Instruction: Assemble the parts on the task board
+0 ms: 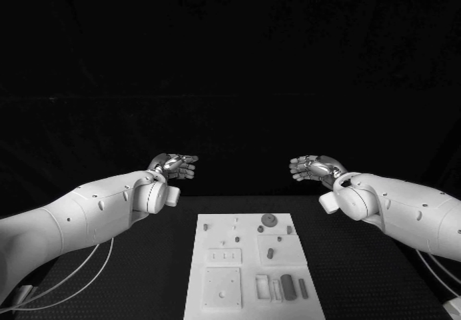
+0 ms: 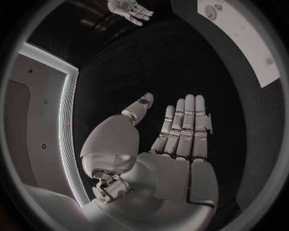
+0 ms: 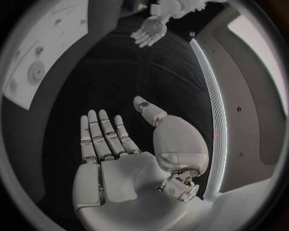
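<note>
The white task board (image 1: 248, 267) lies in the middle of the black table, with small grey parts on it: a round disc (image 1: 270, 219), a few pegs and some oblong pieces (image 1: 289, 288) near its front. My left hand (image 1: 173, 166) floats beyond the board's far left corner, fingers straight and apart, holding nothing (image 2: 175, 144). My right hand (image 1: 313, 167) floats beyond the far right corner, likewise flat and empty (image 3: 114, 154). The two hands' fingertips point towards each other. Each wrist view also catches the opposite hand (image 2: 129, 10) (image 3: 151, 31) and a strip of the board (image 2: 253, 33) (image 3: 36, 57).
White cables (image 1: 67, 277) trail over the table at the front left, under my left arm. Black table surface (image 1: 356, 267) lies on both sides of the board.
</note>
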Robot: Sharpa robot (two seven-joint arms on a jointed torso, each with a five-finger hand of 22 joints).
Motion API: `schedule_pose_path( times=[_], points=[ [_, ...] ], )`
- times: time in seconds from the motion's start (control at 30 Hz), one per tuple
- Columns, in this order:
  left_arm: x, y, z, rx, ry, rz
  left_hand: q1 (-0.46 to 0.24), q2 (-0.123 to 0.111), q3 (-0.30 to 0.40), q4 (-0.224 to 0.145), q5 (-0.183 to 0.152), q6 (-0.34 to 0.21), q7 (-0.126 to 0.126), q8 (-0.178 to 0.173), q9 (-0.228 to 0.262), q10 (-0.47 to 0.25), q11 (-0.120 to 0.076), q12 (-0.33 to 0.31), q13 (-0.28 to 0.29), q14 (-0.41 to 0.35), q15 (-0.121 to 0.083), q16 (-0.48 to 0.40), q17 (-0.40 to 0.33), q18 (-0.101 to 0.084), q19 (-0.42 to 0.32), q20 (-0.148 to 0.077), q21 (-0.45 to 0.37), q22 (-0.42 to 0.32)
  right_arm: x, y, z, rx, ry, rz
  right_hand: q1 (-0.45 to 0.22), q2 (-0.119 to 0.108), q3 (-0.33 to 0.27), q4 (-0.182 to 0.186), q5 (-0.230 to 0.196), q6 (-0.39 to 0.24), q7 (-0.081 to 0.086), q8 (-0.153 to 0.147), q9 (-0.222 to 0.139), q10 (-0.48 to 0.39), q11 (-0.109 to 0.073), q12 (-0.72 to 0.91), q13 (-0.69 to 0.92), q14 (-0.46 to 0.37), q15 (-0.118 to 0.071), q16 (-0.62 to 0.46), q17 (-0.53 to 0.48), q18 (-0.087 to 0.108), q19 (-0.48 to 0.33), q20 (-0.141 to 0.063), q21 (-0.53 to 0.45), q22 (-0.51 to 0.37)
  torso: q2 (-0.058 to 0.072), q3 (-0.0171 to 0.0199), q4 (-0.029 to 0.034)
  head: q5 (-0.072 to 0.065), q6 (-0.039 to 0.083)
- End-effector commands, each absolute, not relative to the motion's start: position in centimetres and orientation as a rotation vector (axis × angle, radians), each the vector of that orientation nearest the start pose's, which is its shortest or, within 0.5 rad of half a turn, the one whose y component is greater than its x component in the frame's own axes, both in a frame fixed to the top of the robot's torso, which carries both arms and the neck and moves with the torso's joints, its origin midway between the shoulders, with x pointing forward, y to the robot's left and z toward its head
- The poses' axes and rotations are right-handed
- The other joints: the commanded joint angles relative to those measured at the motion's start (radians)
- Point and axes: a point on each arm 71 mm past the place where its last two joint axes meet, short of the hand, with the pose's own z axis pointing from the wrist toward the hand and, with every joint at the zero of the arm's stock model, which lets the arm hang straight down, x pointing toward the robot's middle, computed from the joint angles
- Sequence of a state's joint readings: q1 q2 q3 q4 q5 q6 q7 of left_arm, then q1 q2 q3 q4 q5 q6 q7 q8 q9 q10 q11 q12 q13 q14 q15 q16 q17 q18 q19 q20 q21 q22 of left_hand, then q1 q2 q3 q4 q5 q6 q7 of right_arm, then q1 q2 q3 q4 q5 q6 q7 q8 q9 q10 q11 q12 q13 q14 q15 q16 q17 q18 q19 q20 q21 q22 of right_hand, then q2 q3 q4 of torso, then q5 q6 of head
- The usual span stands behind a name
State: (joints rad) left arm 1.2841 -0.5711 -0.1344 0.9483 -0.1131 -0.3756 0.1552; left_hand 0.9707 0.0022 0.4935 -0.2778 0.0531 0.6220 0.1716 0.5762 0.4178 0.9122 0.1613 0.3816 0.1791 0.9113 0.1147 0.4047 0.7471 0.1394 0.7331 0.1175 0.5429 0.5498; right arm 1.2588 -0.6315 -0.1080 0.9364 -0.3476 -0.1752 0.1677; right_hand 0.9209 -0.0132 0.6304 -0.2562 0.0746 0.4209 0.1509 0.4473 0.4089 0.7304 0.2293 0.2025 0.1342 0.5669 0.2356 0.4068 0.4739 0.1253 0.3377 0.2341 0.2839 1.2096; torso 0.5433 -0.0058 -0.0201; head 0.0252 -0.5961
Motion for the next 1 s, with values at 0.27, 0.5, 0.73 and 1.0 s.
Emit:
schedule_pose_path(
  times=[0.27, 0.5, 0.73, 1.0],
  points=[
    [57.6, 24.6, -19.8, -0.948, 1.599, -1.073, 0.117, -0.012, 0.002, -0.013, -0.001, 0.149, -0.019, -0.019, 0.008, 0.159, -0.051, -0.026, 0.034, 0.114, -0.052, 0.046, 0.067, 0.012, 0.158, -0.053, 0.001, -0.018, 58.1, -26.4, -20.3, 0.193, 1.704, 0.655, 0.149, -0.026, -0.010, -0.034, 0.005, 0.343, 0.038, 0.027, 0.056, 0.395, -0.110, 0.031, 0.063, 0.454, -0.170, 0.157, 0.155, 0.137, 0.441, -0.032, 0.106, 0.064, 0.003, -0.0013, -0.0046, 0.000, -0.003],
    [55.9, 24.2, -19.5, -0.926, 1.621, -1.137, 0.089, -0.054, -0.031, -0.004, -0.001, 0.153, -0.016, -0.050, 0.008, 0.163, -0.046, -0.061, 0.039, 0.123, -0.055, 0.055, 0.091, 0.000, 0.179, -0.071, 0.000, -0.016, 57.5, -25.0, -20.3, 0.001, 1.719, 0.592, 0.135, -0.062, -0.038, -0.025, 0.005, 0.376, 0.023, -0.017, 0.054, 0.542, -0.162, 0.061, 0.126, 0.564, -0.230, 0.236, 0.231, 0.137, 0.577, -0.082, 0.150, 0.077, 0.014, 0.0059, -0.0063, -0.004, -0.016],
    [53.5, 23.5, -18.7, -0.852, 1.660, -1.200, 0.045, -0.092, -0.047, 0.014, -0.002, 0.118, -0.009, -0.090, 0.003, 0.150, -0.035, -0.096, 0.040, 0.127, -0.060, 0.062, 0.109, -0.010, 0.189, -0.086, -0.001, -0.014, 56.6, -22.9, -20.5, -0.134, 1.752, 0.576, 0.104, -0.097, -0.077, -0.007, 0.005, 0.375, 0.004, -0.062, 0.057, 0.602, -0.188, 0.175, 0.295, 0.622, -0.286, 0.370, 0.341, 0.137, 0.683, -0.131, 0.206, 0.113, 0.036, 0.0120, -0.0012, -0.011, -0.037],
    [52.0, 21.6, -17.8, -0.805, 1.679, -1.256, 0.038, -0.095, -0.044, 0.018, -0.002, 0.109, -0.007, -0.106, 0.006, 0.165, -0.039, -0.105, 0.048, 0.124, -0.060, 0.062, 0.119, -0.020, 0.190, -0.096, -0.005, -0.013, 56.2, -20.8, -21.1, -0.268, 1.743, 0.463, 0.112, -0.101, -0.083, -0.004, 0.005, 0.392, -0.006, -0.106, 0.065, 0.556, -0.199, 0.339, 0.547, 0.621, -0.308, 0.510, 0.448, 0.137, 0.721, -0.154, 0.268, 0.124, 0.080, 0.0240, 0.0199, -0.017, -0.039]
  ],
)
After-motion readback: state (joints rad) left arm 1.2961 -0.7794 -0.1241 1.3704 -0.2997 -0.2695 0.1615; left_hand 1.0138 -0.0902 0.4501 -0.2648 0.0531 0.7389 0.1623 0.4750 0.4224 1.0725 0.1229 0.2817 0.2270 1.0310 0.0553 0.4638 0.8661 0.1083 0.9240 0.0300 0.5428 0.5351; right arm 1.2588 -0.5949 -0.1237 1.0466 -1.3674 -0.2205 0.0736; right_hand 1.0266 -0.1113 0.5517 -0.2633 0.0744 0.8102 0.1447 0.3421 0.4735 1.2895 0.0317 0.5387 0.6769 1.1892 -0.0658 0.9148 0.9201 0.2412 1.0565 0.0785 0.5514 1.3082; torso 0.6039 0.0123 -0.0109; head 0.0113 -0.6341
